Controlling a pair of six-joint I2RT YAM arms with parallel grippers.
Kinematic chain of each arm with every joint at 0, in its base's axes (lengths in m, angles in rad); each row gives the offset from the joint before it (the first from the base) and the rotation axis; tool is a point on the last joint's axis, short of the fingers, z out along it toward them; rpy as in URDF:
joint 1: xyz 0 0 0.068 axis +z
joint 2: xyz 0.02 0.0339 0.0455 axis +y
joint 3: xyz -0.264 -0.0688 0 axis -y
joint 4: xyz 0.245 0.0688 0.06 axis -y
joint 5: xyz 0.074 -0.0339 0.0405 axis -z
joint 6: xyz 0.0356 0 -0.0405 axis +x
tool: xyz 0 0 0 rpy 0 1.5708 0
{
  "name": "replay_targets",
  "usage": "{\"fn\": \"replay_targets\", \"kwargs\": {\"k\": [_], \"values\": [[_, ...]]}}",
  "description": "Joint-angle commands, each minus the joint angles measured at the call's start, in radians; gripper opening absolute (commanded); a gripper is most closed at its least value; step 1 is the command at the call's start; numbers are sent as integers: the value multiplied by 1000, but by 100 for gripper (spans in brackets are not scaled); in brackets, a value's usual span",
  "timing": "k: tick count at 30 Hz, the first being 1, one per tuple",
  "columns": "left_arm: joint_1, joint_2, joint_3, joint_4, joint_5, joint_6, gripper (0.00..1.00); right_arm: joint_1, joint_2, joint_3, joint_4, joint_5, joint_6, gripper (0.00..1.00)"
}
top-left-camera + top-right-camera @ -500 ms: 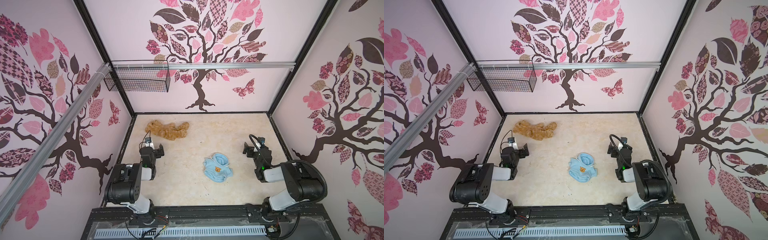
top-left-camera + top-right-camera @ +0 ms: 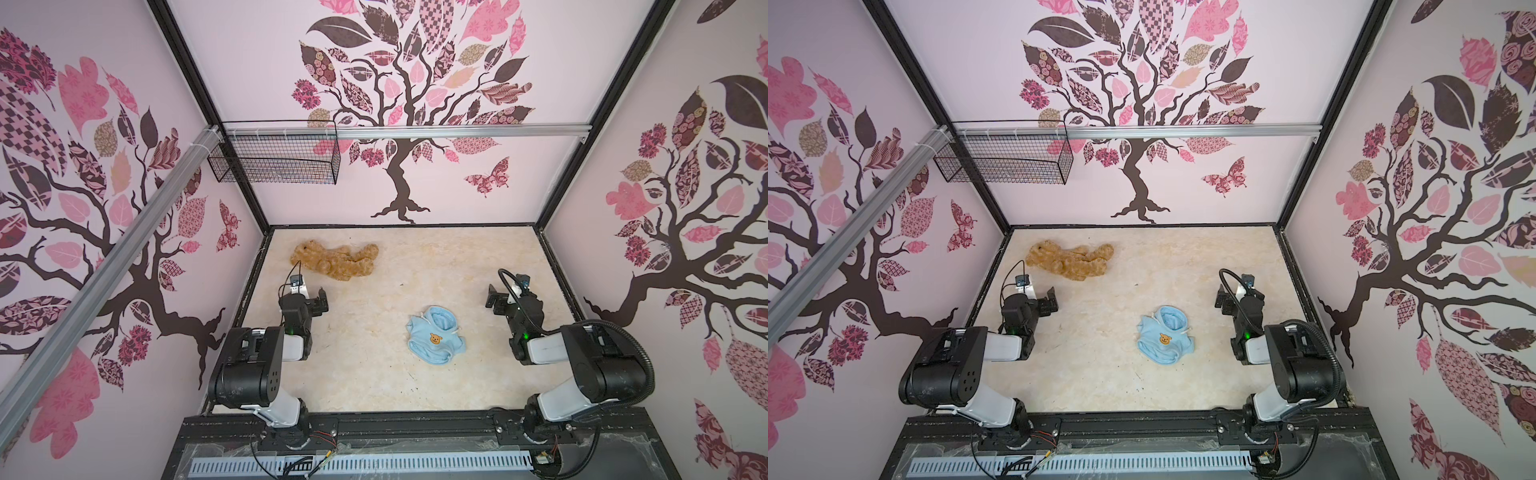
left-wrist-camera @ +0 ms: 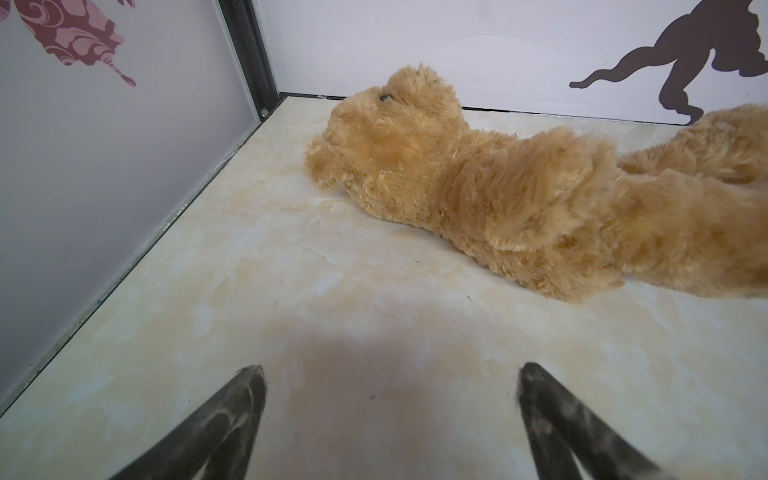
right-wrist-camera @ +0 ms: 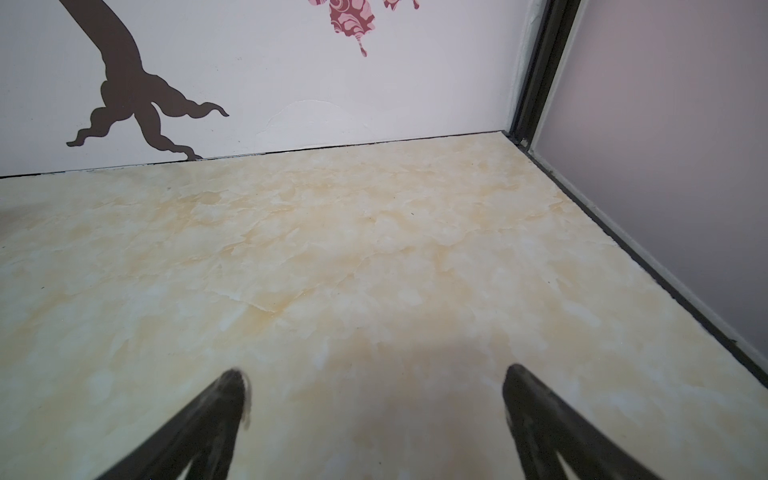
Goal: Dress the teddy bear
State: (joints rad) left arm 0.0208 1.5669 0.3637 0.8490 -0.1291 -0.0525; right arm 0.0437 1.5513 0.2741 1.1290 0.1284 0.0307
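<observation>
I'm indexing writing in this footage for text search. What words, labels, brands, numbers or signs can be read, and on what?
No readable text in any view.
Blue shirt: only an orange bear-face picture, no lettering.
Wall stickers: tree, leaves, butterflies, no words.
Teddy bear: no tag or label shows.
Left arm and right arm: any markings too small to read.

Both top views look steeply down from above the near edge, covering the whole desk (image 2: 374, 374). Wrist cameras sit low, close behind left end effector (image 3: 390, 370) and right end effector (image 4: 374, 372), facing the far wall (image 4: 374, 83). The left wrist view shares the teddy bear (image 3: 478, 187) with both top views.
</observation>
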Motion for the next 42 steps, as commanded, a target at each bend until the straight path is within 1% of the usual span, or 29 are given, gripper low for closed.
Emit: {"fn": "replay_targets", "kwargs": {"k": [1,24,25,27,28,30,32,33,34,35,36,37,38,39,40,41,42], "values": [[-4,-11,27,4,-2,9,97,4,6,18,11,13,15,100],[3,-15,21,11,11,6,97,3,3,15,14,13,15,100],[3,-16,21,14,27,13,97,5,1,13,16,18,14,100],[3,-38,19,11,52,26,97,24,-19,-5,60,97,18,100],[2,-66,17,-5,50,24,97,31,-62,-2,9,134,19,100],[3,-142,24,-98,3,4,97,35,-156,30,-156,196,56,100],[4,-232,60,-262,-109,-76,97,35,-257,66,-322,255,124,100],[3,-263,77,-328,-156,-113,97,35,-294,68,-346,270,163,100],[2,-293,96,-390,-200,-163,97,34,-340,63,-355,256,188,100],[2,-314,108,-439,-219,-213,97,33,-387,59,-369,225,206,100],[3,-329,116,-466,-209,-231,97,35,-427,61,-394,194,232,100],[-10,-346,126,-494,-206,-229,97,36,-476,68,-445,161,281,100],[-22,-363,138,-543,-235,-302,97,35,-515,76,-483,115,338,99],[-23,-372,137,-557,-213,-368,97,36,-536,80,-497,54,387,97],[-23,-378,137,-551,-150,-415,97,42,-550,87,-506,-30,429,95],[-26,-382,147,-554,-80,-445,97,66,-556,100,-525,-84,463,94],[-30,-380,163,-575,-49,-495,97,100,-553,119,-555,-107,474,93]]}}
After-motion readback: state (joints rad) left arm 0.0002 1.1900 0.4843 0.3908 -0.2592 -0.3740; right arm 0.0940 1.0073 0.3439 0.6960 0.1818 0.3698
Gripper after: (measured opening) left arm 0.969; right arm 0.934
